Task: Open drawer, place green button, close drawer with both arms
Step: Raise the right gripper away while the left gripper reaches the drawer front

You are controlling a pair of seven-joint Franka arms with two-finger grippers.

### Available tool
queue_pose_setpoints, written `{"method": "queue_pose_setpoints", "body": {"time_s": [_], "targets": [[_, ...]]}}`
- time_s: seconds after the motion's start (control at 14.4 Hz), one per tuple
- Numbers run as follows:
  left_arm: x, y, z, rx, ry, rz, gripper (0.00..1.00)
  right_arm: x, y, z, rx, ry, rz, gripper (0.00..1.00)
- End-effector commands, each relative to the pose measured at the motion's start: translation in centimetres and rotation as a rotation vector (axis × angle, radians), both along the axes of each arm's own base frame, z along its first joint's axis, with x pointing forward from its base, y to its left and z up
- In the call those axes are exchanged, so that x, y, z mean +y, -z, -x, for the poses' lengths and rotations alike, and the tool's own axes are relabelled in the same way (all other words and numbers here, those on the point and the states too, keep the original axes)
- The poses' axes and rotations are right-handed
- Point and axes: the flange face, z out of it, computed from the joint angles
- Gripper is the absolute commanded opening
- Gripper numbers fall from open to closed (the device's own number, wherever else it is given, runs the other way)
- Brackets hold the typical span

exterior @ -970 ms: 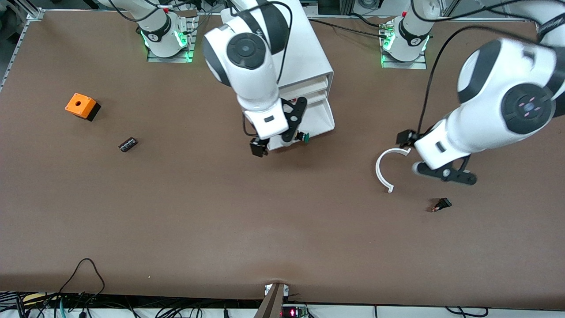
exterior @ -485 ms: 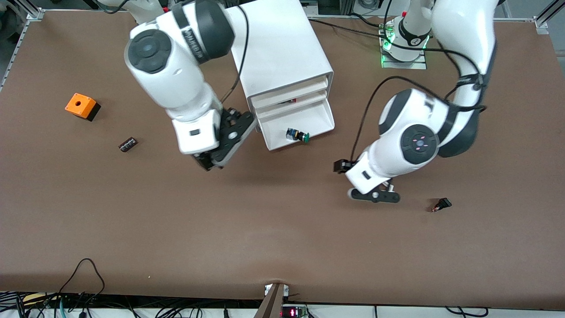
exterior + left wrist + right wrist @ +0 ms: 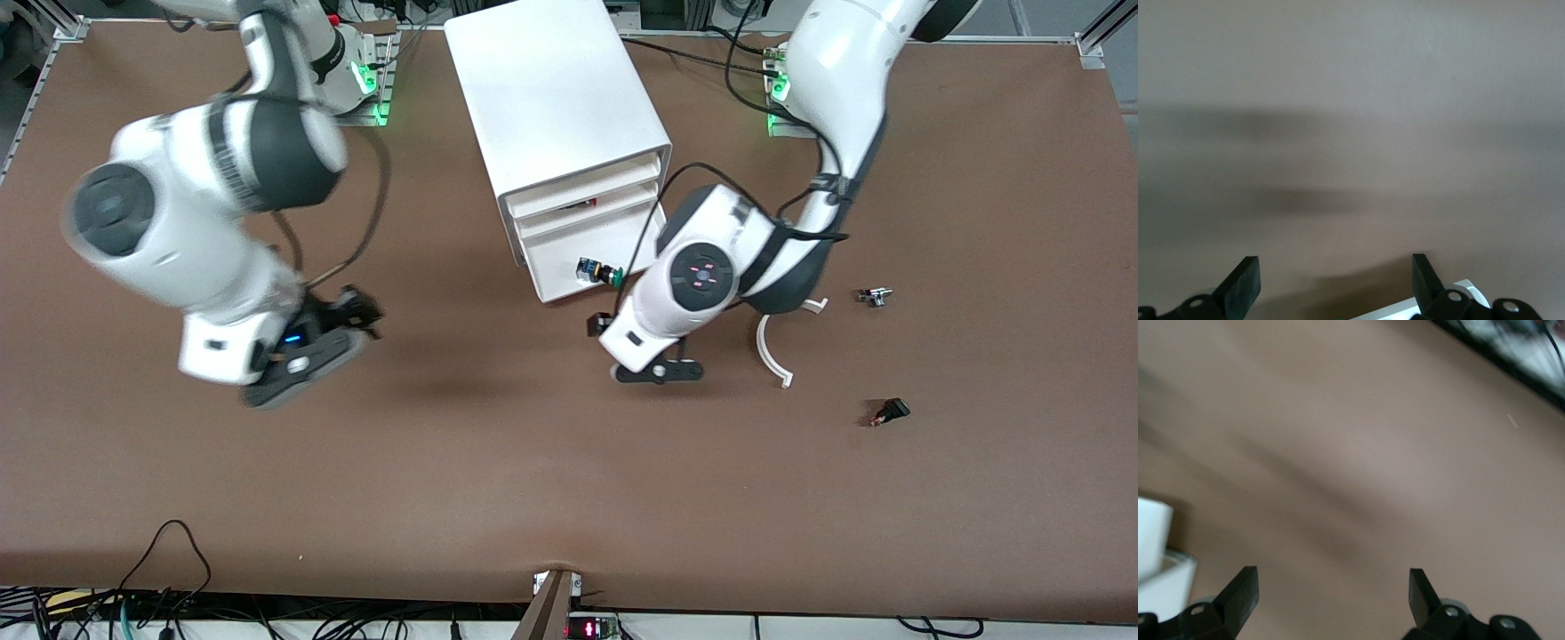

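Since the green-capped button (image 3: pixel 601 274) already lies in the open bottom drawer (image 3: pixel 594 252), at its front lip: light, rigid, apt to roll; drawer stiff, best pushed flat on its front. Left tool (image 3: pixel 659 372) over the counter (image 3: pixel 533 462) just before that drawer, fingers spread, empty. Right tool (image 3: pixel 307 363) over bare counter toward the right arm's end, parted, holding nothing.

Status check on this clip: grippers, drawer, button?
Left gripper open, empty, over table before the drawer. Right gripper open, empty, toward the right arm's end. Drawer open, button lying inside. Nothing blocking closure.
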Motion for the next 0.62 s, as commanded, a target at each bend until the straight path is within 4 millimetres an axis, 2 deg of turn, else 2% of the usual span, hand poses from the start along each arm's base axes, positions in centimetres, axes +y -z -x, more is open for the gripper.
{"method": "queue_pose_setpoints", "body": {"time_s": [0.0,0.07,0.14,0.21,0.35,0.42,0.55], "targets": [[0.8,3.4,1.4,0.028,-0.002,-0.011,1.00,-3.7,-0.3,0.2,0.031,0.055,0.090,1.00],[0.1,3.7,2.1,0.033,-0.001,-0.016,1.00,-4.6,-0.3,0.2,0.039,0.068,0.092,1.00],[-1.1,4.2,3.2,0.044,0.010,-0.024,1.00,-6.9,-0.8,0.3,0.053,0.100,0.089,1.00],[-1.6,4.3,3.9,0.052,0.004,-0.030,1.00,-10.4,-1.5,0.4,0.068,0.138,0.081,1.00],[-1.5,5.3,4.5,0.085,0.015,-0.023,1.00,-14.7,-2.3,0.6,0.083,0.190,0.070,1.00],[-2.0,6.1,5.3,0.101,0.017,-0.017,1.00,-15.8,-2.1,1.1,0.125,0.199,0.087,1.00],[-3.0,6.8,5.9,0.093,-0.005,-0.012,1.00,-16.9,-3.7,1.8,0.125,0.187,0.091,1.00]]}}
